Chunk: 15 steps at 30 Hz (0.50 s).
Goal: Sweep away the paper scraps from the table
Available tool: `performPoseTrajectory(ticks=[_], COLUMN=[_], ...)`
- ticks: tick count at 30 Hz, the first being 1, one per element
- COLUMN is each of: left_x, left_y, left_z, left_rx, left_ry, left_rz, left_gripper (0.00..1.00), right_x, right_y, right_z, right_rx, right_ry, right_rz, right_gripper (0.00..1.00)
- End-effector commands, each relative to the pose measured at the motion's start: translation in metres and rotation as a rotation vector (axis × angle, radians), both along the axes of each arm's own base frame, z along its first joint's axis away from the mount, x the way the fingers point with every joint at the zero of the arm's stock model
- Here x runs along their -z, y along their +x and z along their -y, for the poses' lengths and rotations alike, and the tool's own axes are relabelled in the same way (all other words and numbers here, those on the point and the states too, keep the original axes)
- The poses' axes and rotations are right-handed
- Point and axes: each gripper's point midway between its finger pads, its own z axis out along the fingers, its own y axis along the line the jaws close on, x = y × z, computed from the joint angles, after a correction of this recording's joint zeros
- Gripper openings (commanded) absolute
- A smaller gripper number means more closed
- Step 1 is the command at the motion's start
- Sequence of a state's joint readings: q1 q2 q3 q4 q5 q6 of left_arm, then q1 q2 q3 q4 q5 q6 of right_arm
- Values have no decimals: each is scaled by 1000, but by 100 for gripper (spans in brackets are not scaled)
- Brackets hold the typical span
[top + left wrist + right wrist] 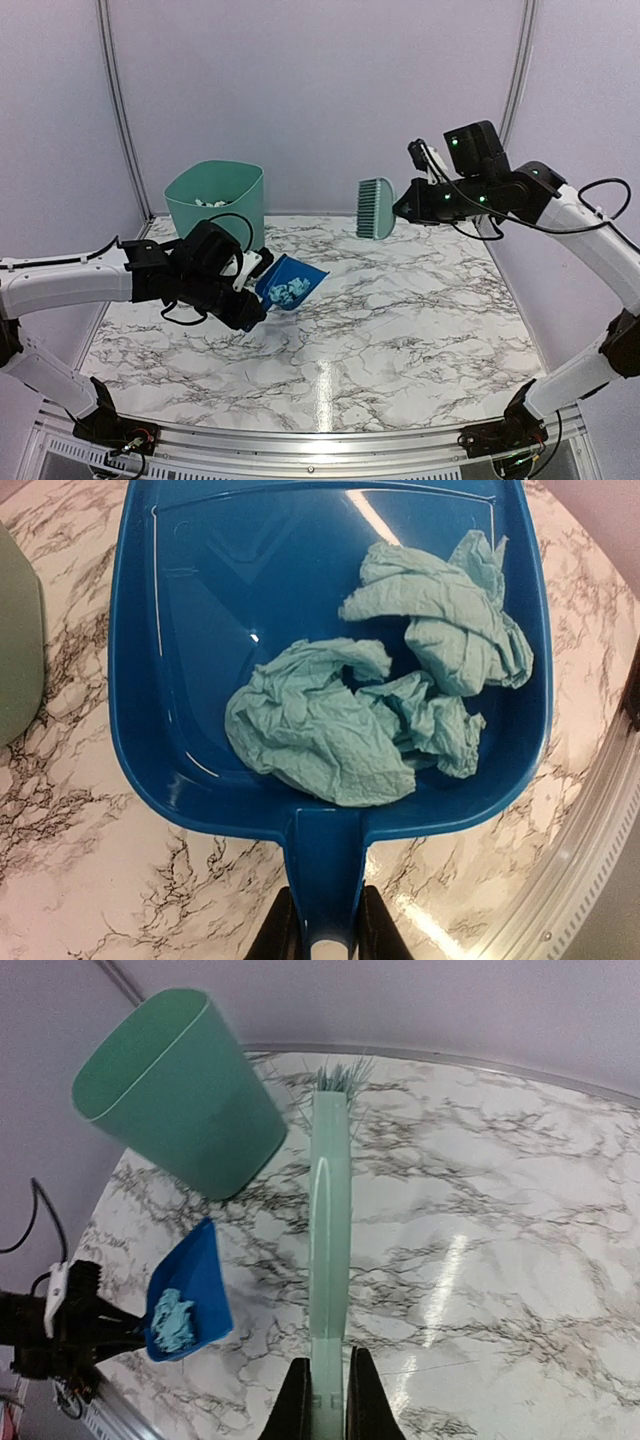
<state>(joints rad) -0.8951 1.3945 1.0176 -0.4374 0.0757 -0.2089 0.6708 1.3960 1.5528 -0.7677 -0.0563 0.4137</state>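
Observation:
Light blue paper scraps (340,730) (288,291) (173,1319) lie crumpled inside a blue dustpan (200,630) (296,272) (195,1278). My left gripper (327,935) (250,283) is shut on the dustpan's handle and holds it above the marble table (400,320) at the left, near the bin. My right gripper (327,1400) (408,200) is shut on the handle of a mint-green hand brush (330,1240) (376,207), held high over the table's far right side with the bristles pointing away. No loose scraps show on the table.
A green bin (216,202) (175,1100) stands at the table's back left with pale scraps inside it. A metal rail (300,440) runs along the near edge. Walls close in behind and at both sides.

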Motion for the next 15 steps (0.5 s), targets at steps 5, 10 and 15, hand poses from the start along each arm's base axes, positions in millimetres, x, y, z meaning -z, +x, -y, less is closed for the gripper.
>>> performPoseTrajectory(ticks=[5,10,15], left_x=[-67,-101,-141], left_y=[17,27,43], left_z=[12,22,32], left_rx=[-72,-101,-127], left_ry=[-79,-146,-208], left_rz=[51,56,81], left_gripper=[0,0,0], right_x=[39,56,60], right_y=[1,-5,-7], right_z=[51,53,55], right_rx=[229,243,250], right_ry=[-15,-11,-14], right_rz=[-95,-146,-154], right_gripper=[0,0,0])
